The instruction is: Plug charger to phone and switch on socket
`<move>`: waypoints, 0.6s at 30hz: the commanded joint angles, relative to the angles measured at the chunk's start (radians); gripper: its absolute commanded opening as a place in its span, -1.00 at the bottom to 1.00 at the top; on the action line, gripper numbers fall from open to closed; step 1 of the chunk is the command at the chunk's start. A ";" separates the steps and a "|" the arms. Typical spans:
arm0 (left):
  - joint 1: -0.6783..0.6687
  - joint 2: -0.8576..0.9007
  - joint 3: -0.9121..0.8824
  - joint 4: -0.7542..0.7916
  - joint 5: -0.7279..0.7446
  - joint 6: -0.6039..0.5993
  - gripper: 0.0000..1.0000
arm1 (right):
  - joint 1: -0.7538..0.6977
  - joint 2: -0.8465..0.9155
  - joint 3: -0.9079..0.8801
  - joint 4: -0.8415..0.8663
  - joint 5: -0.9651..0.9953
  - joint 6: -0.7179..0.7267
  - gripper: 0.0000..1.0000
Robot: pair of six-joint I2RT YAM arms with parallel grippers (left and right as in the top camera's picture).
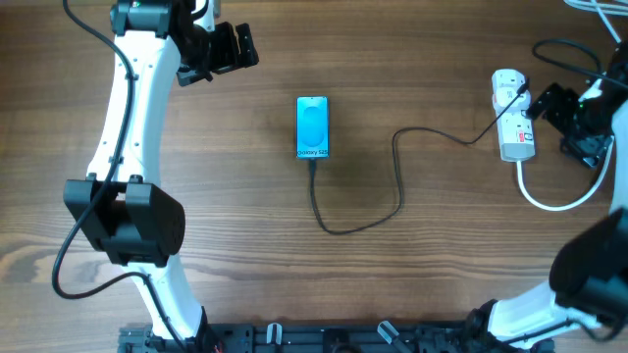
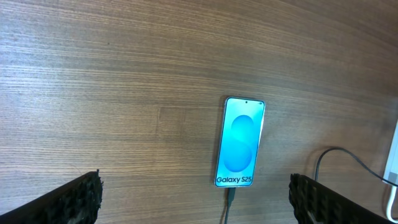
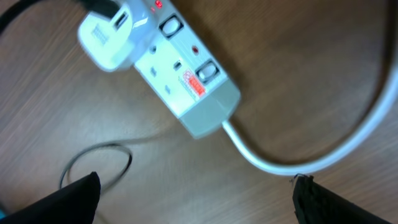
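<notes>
The phone (image 1: 312, 126) lies flat near the middle of the tabletop (image 1: 245, 216), screen up and glowing cyan, with dark letters reading "Galaxy S25" at its near end. The charger (image 1: 397, 186) is a thin black cable. I see its tip meeting the phone's near edge, then it loops nearer, swings right and runs up to the socket (image 1: 512, 116) at the far right.

The socket is a white strip with rocker switches and a red label (image 3: 193, 87). A white plug (image 3: 112, 40) sits in its far end and a thick white cord (image 3: 311, 155) curves off its near end.

My left claw (image 1: 245, 47) hangs wide open at the far left, well apart from the phone. My right claw (image 3: 193, 199) is open too, just beside the socket and gripping nothing.

The tabletop is brown wood grain; no more of the room shows.
</notes>
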 commanded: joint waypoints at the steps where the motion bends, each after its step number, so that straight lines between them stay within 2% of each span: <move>1: 0.003 0.009 -0.003 0.000 -0.010 -0.009 1.00 | 0.014 -0.115 -0.002 -0.056 -0.008 0.003 0.99; 6: 0.003 0.009 -0.003 0.000 -0.010 -0.009 1.00 | 0.122 -0.291 -0.078 -0.059 -0.008 0.005 0.99; 12: 0.003 0.009 -0.003 0.000 -0.010 -0.009 1.00 | 0.315 -0.568 -0.251 -0.022 0.001 0.001 0.99; 18: 0.003 0.009 -0.003 0.000 -0.010 -0.009 1.00 | 0.407 -0.834 -0.389 0.023 -0.001 0.009 1.00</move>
